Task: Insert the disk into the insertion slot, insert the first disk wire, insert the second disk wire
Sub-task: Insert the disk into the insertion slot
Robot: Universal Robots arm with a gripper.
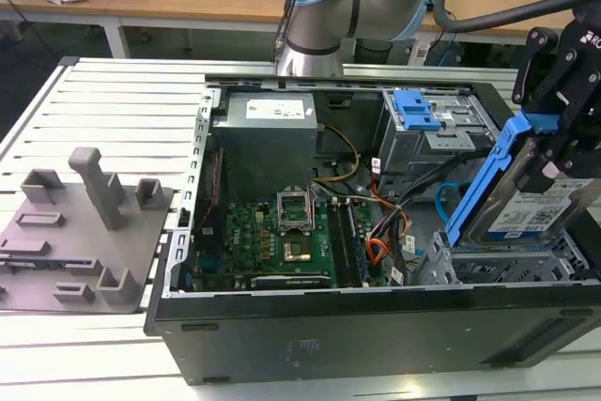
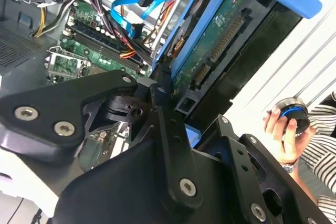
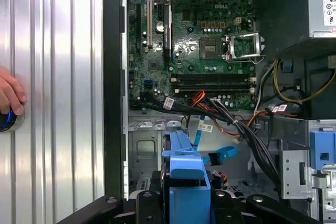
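My gripper [image 1: 556,152] is shut on the disk [image 1: 531,206], a silver drive in a bright blue carrier. It holds the disk tilted on edge at the exterior view's right, just above the insertion slot [image 1: 512,268], a grey perforated cage in the open computer case. The second wrist view shows the disk's [image 2: 218,35] green circuit side. In the first wrist view the carrier [image 3: 184,169] hangs over the cage [image 3: 143,148]. The second disk wire [image 1: 449,196], a light-blue flat cable, loops loose beside the cage in both wrist views [image 2: 128,8] [image 3: 223,153]. Which wire is the first disk wire I cannot tell.
A taller grey bay with a blue latch [image 1: 418,115] stands behind the cage. Orange, red and yellow wires [image 3: 210,109] and black cables cross between motherboard [image 1: 277,232] and cage. A person's hand [image 2: 281,129] rests on a knob outside the case. Grey fixtures [image 1: 84,223] sit on the slatted table.
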